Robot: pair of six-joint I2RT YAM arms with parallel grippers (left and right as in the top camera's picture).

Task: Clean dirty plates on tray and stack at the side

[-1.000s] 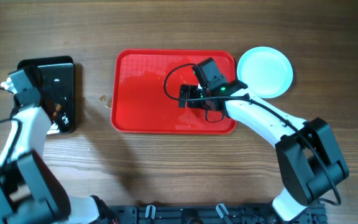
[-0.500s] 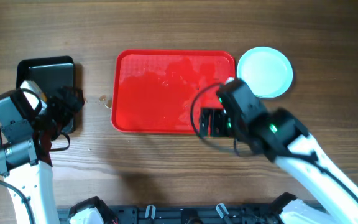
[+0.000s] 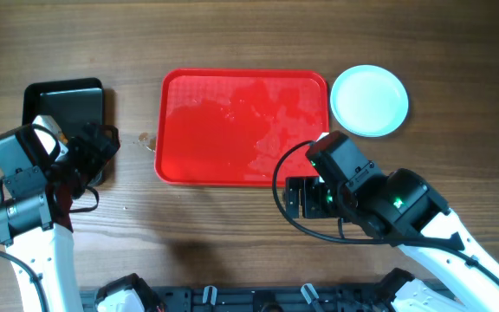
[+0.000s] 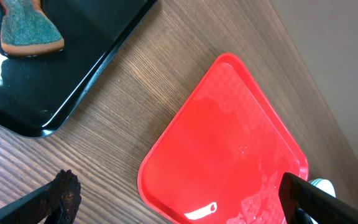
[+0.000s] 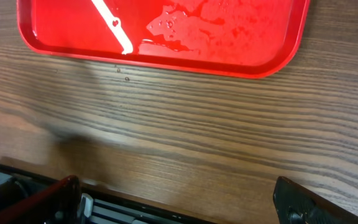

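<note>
A brown wood-grain table [image 3: 232, 35] fills the overhead view. At its centre lies the large rectangular glossy red plastic tray [image 3: 206, 130], long sides running left to right, its floor showing a glistening wet film toward the right half. To the left, apart from it, sits a smaller glossy black rectangular tray [image 3: 68, 100]. The round white plates with pale aqua rims [image 3: 369, 100] rest on the table just beside the red tray's far right corner, off the tray; from above they read as one disc, so their number cannot be told. The right gripper [image 5: 176, 202] hangs over bare wood just off the red tray's near long edge, close to its right corner, with the plates well apart on the tray's other side; its two fingers are spread wide and grasp nothing. The left gripper [image 4: 179, 208] hovers by the black tray's near right corner, between the two trays, fingers likewise spread and unloaded. A small green sponge with an orange edge [image 4: 27, 31] lies in the black tray.
</note>
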